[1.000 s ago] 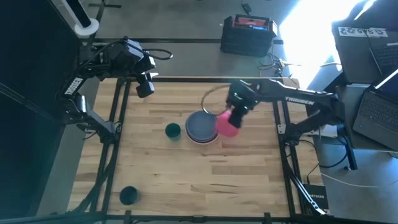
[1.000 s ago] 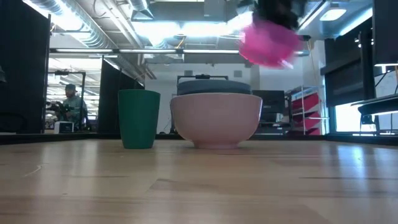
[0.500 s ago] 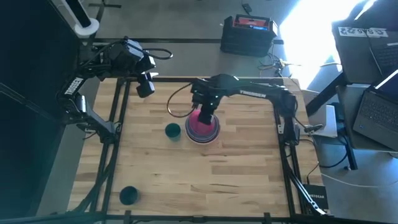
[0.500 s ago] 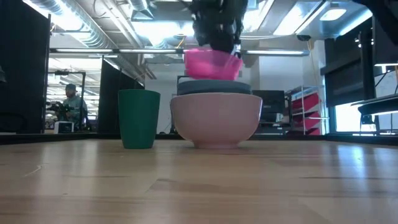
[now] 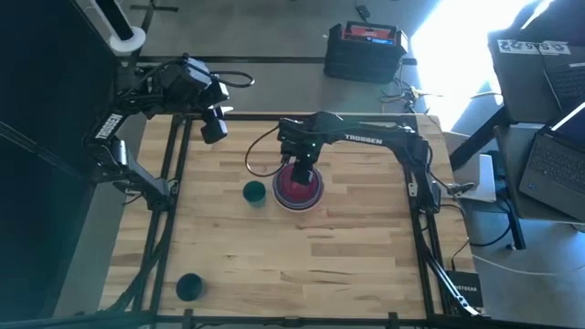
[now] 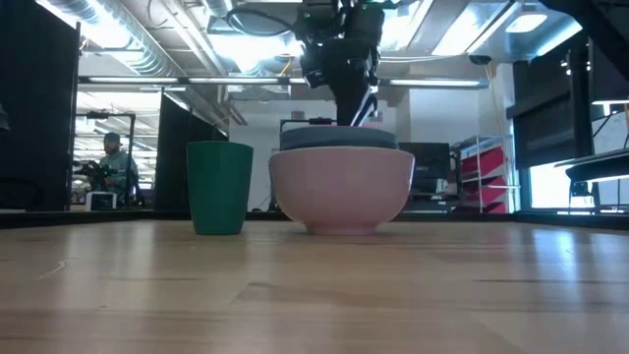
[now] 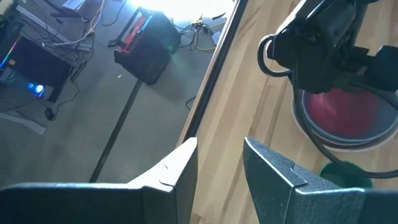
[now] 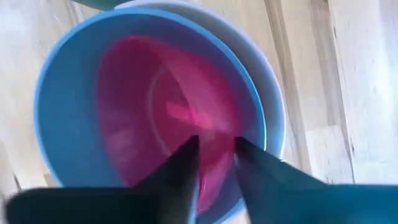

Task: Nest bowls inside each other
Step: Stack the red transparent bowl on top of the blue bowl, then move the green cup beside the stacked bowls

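The right pincer [image 5: 297, 174], fingers slightly apart astride the rim of the red bowl [image 8: 168, 118], releases it in the blue bowl [image 8: 68, 124] nested in the pink bowl [image 6: 341, 189] mid-bench [image 5: 347, 256]. The left pincer [image 7: 217, 162] waits, parted, at the bench's far left corner. Two teal cups [image 5: 254, 193] stand loose; a workshop lies beyond.

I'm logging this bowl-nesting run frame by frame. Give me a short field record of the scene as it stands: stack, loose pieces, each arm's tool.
stack: red bowl sits inside a grey-blue bowl, which sits inside the pale pink bowl
stack place: middle of the table
loose pieces: teal cup just left of the stack; second teal cup near the front left corner
right tool: over the stack, fingers straddling the red bowl's wall
left tool: open, empty, at the table's back left edge
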{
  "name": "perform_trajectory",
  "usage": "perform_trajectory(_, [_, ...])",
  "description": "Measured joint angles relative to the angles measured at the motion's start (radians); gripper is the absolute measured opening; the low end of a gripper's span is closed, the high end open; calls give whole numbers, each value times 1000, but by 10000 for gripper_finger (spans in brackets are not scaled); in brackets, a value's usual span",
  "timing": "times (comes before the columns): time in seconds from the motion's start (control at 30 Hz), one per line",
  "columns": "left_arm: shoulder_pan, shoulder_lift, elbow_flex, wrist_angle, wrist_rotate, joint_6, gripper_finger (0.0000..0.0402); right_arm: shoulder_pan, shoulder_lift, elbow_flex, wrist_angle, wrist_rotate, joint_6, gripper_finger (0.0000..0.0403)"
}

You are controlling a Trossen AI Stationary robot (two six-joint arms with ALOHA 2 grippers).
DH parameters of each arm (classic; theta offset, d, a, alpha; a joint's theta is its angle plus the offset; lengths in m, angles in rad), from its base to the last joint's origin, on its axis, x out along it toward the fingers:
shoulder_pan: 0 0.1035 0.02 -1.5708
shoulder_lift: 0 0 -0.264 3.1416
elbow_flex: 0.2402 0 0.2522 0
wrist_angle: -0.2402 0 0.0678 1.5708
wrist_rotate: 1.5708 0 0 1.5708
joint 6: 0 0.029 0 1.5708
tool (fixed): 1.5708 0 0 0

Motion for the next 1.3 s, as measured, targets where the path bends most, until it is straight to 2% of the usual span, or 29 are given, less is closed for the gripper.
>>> perform_trajectory(0.2, [0,0,0,0,0,14,111,0,-14,0,-73,-51,-23,213])
perform_trajectory(0.37, [0,0,-2,1,0,20,111,2,-114,-1,-218,-47,-22,261])
perform_trajectory(0.53, [-8,0,-62,0,38,6,111,69,-251,-7,-273,2,12,258])
perform_trajectory(0.93, [-80,0,-545,54,137,51,111,327,-542,-318,-138,188,274,244])
perform_trajectory(1.03, [-87,2,-678,175,152,62,111,376,-612,-443,-67,216,371,244])
perform_trajectory(1.13, [-85,1,-774,308,210,62,111,423,-680,-550,-6,219,480,243])
perform_trajectory(1.3, [-85,51,-858,361,229,47,111,504,-754,-659,43,265,637,243])
